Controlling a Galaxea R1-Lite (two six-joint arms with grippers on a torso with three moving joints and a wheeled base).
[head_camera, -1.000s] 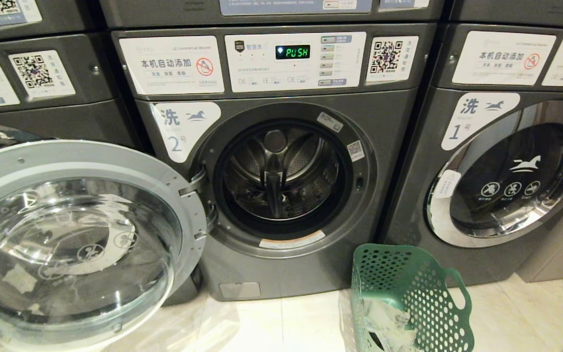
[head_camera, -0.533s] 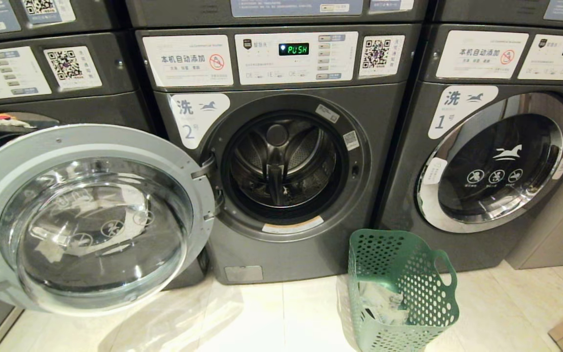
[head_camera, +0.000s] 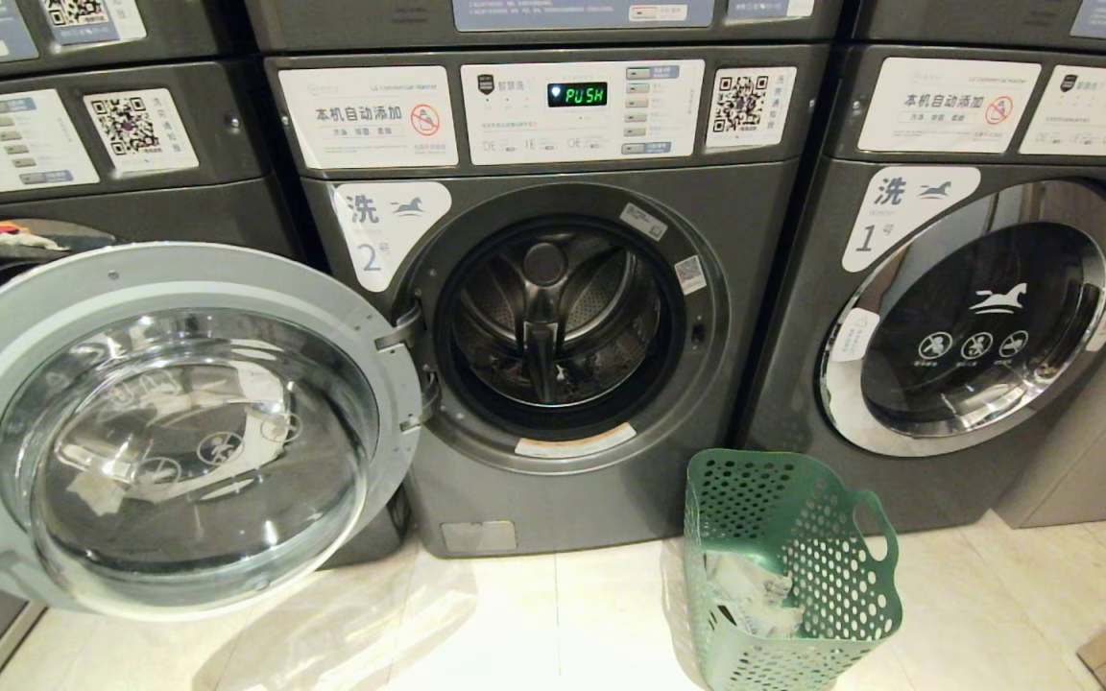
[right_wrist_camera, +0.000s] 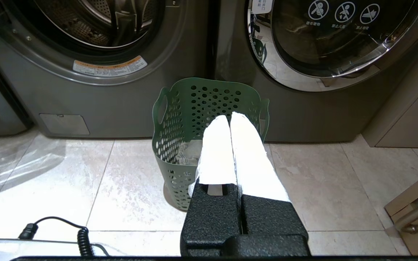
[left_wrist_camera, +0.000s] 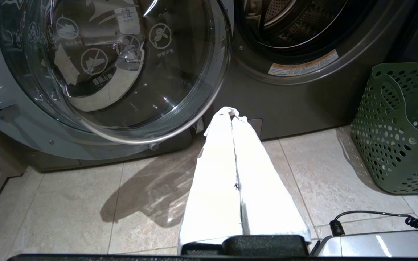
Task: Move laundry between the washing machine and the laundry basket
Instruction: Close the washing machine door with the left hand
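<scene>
Both pincers, left pincer [left_wrist_camera: 232, 115] and right pincer [right_wrist_camera: 229, 119], are closed empty; open the right one wide before reaching pale laundry [head_camera: 750, 600] in the green perforated plastic basket [head_camera: 841, 576].

Laundry basket [head_camera: 788, 566] stands on the floor [head_camera: 553, 624] right of the washing machine [head_camera: 553, 317].

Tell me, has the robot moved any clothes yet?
Done: the middle grey washing machine's round glass door stands open, and its steel drum looks nearly empty. In hand: nothing; the left end effector and right end effector are shut and empty. Left: the pale laundry sits in the green perforated plastic basket.
</scene>
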